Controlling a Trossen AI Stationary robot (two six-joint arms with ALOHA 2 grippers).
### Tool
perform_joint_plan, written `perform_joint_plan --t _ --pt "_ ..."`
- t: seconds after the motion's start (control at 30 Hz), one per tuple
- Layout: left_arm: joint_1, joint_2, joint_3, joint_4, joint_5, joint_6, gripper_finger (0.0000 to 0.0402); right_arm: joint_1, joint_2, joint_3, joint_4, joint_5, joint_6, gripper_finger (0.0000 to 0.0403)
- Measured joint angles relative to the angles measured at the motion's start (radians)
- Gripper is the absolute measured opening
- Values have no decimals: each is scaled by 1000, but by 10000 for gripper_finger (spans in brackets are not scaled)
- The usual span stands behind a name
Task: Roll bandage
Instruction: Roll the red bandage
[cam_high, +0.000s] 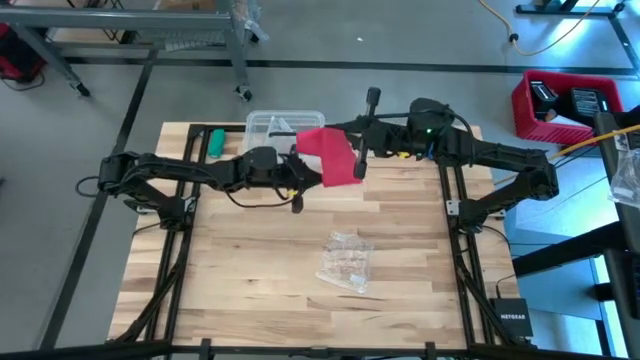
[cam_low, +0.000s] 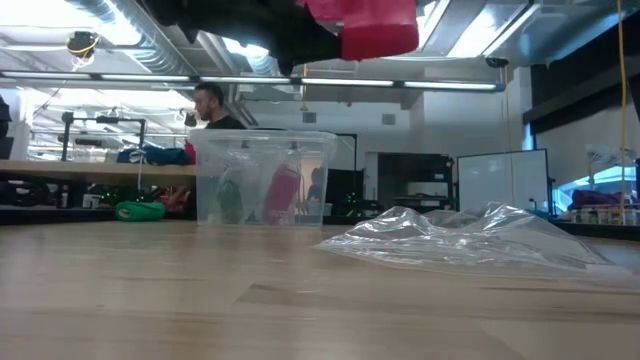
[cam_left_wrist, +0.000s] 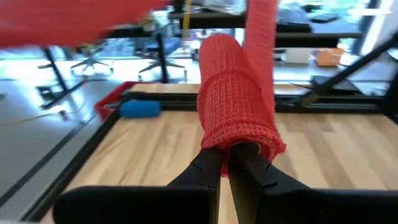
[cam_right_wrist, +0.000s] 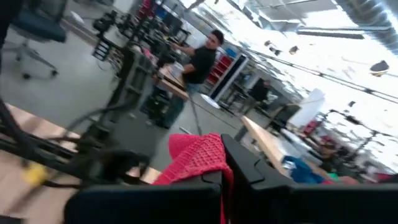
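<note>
The red-pink bandage (cam_high: 330, 155) hangs in the air between my two grippers, above the far middle of the table. In the left wrist view its wound part (cam_left_wrist: 236, 93) stands as a mesh roll at my left gripper (cam_left_wrist: 227, 163), and a flat strip (cam_left_wrist: 261, 37) runs on from it. My left gripper (cam_high: 300, 180) reaches in from the table's left and is shut on the roll. My right gripper (cam_high: 358, 165) comes from the table's right, higher up, shut on the strip's other end (cam_right_wrist: 193, 155). The low view shows the bandage (cam_low: 365, 25) well above the tabletop. My left gripper pinches the lower end of the wound roll (cam_left_wrist: 239, 140) between its two fingertips, several layers of mesh. The fingers lie about level, coming from the table's left. The roll stands up beyond them, clear of the table. My right gripper pinches the bandage's strip end (cam_right_wrist: 202, 163) between its two fingers, coming level from the table's right. Cloth bunches over one finger beside the pinch. The bandage is lifted clear of the table.
A clear plastic box (cam_high: 285, 128) stands at the far edge behind the grippers, with something red inside (cam_low: 283, 192). A green roll (cam_high: 215, 143) lies left of it. A crumpled clear wrapper (cam_high: 345, 260) lies in the table's middle. A person (cam_low: 212, 105) stands beyond the table.
</note>
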Motion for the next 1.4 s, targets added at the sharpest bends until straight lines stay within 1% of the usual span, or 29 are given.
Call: perform_joint_plan --t 0.13,0.27,0.4,0.63,0.73,0.83,0.9,0.97,1.07,1.13,1.23,1.3,1.4 --pt "21 0 0 -3 -78 -45 13 61 5 0 -18 15 -23 0" --pt "46 0 0 0 -133 -71 13 117 4 0 23 46 -62 0" --pt "58 0 0 21 -136 -78 13 112 15 0 89 61 -70 0" --pt "56 18 0 41 -136 -78 13 114 85 0 195 34 -75 0" --pt "57 40 0 42 -136 -77 13 113 116 37 180 35 -76 0" --pt "57 61 0 30 -132 -68 13 114 147 108 112 36 -88 0" --pt "46 68 0 23 -128 -52 13 107 153 154 37 64 -109 0" --pt "28 69 0 14 -120 -28 13 88 152 182 -3 74 -119 0" --pt "-8 69 0 13 -53 23 13 45 143 203 -62 103 -119 0" --pt "-38 68 0 0 -4 54 13 5 139 206 -118 126 -114 0" --pt "-91 66 0 -19 38 97 13 -70 136 206 -214 133 -77 0" --pt "-123 66 0 -21 49 123 13 -123 136 206 -285 132 -57 0" --pt "-162 60 0 -21 50 158 13 -194 135 183 -359 104 -17 0"
